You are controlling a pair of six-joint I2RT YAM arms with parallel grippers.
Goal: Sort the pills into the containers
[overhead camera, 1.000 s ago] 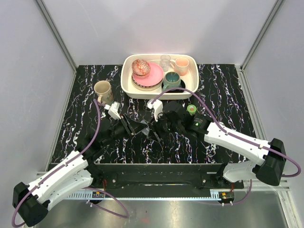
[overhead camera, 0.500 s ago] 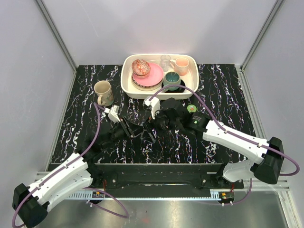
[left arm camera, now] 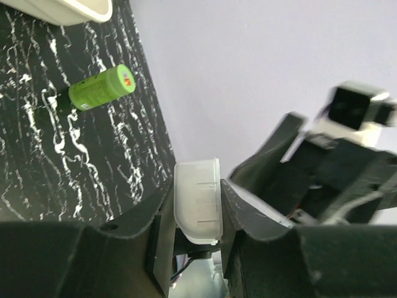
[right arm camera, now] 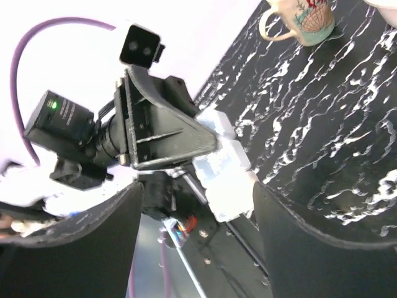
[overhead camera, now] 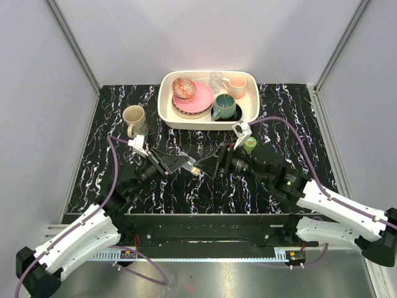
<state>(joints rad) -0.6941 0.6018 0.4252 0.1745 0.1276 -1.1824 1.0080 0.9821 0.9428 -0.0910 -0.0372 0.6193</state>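
Note:
My left gripper (overhead camera: 178,162) is shut on the containers (overhead camera: 189,165), a short clear plastic strip held above the table. In the left wrist view the containers (left arm camera: 197,197) sit clamped between both jaws of that gripper (left arm camera: 197,214). My right gripper (overhead camera: 213,163) faces it from the right, open. In the right wrist view the containers (right arm camera: 226,171) stick out of the left gripper (right arm camera: 180,139) towards the wide gap of the right gripper (right arm camera: 198,205), touching neither finger. I cannot make out the pills.
A green bottle (overhead camera: 250,144) (left arm camera: 102,87) stands just behind the right wrist. A beige mug (overhead camera: 134,119) (right arm camera: 304,18) is at the back left. A white tray (overhead camera: 166,109) of dishes and cups stands at the back centre.
The right gripper has opened and risen, still facing the strip. The left gripper, still shut on the strip, has risen slightly.

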